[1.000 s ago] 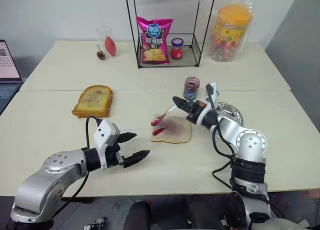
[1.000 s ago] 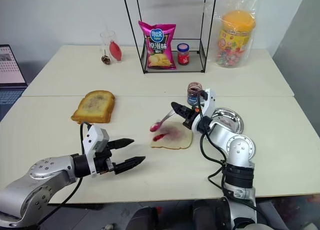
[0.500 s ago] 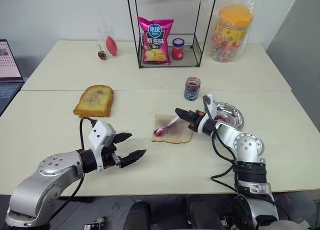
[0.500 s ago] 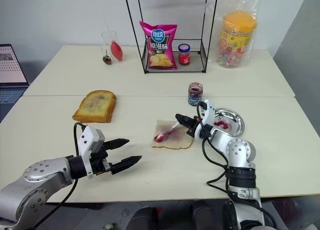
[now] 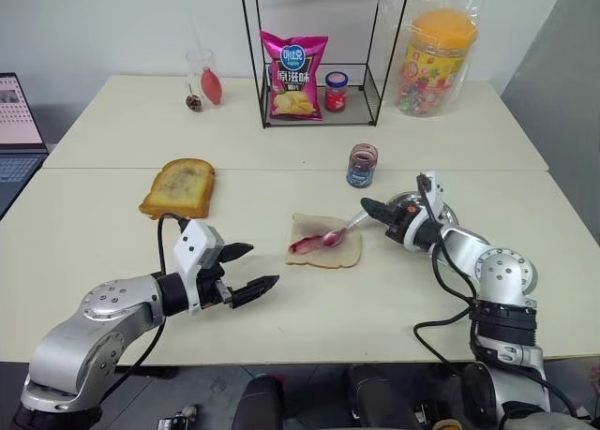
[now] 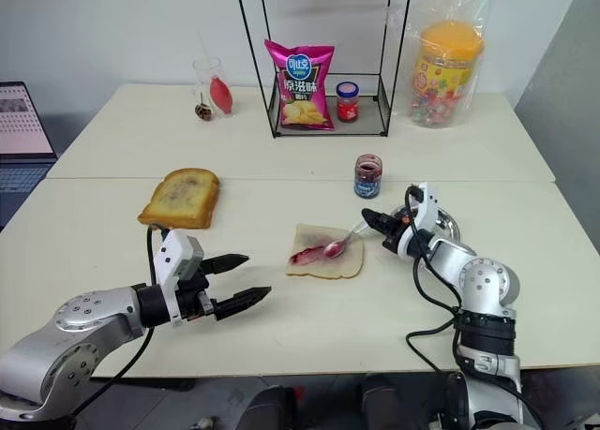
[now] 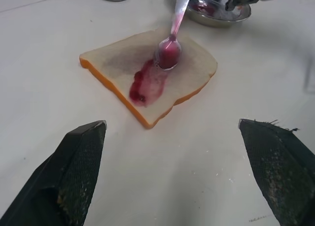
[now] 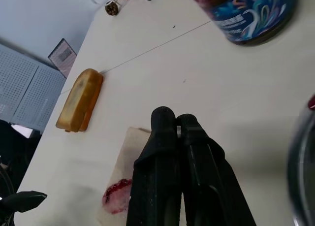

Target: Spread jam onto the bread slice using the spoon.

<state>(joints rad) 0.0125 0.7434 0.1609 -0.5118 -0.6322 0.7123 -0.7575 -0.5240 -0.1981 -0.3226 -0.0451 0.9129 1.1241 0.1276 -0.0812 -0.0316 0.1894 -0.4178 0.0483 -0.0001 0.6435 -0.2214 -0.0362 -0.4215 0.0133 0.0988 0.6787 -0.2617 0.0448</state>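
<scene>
Spoon bowl resting on the jam-smeared bread slice at the middle of a cream table.

A laptop (image 5: 17, 121) is cut off at the far left edge; a toasted slice (image 5: 177, 187) lies on the table (image 5: 112, 130) in front of a glass (image 5: 198, 74) whose contents are hard to make out. The left gripper (image 5: 251, 268) hovers near the front edge, its two black fingers spread wide with nothing between them. The bread slice (image 5: 323, 242) carries a streak of jam (image 7: 146, 84), and the red-stained spoon (image 5: 343, 232) lies bowl-down on it, its handle running to the right gripper (image 5: 367, 207), whose fingers are pinched tight on it. Behind stand a wire rack (image 5: 319, 51) with a chip bag (image 5: 293, 72) and a blue-lidded jar (image 5: 336, 91), an open jam jar (image 5: 360, 165), a metal dish (image 6: 444, 222) partly hidden by the arm, and a bagged candy tub (image 5: 435, 60).
</scene>
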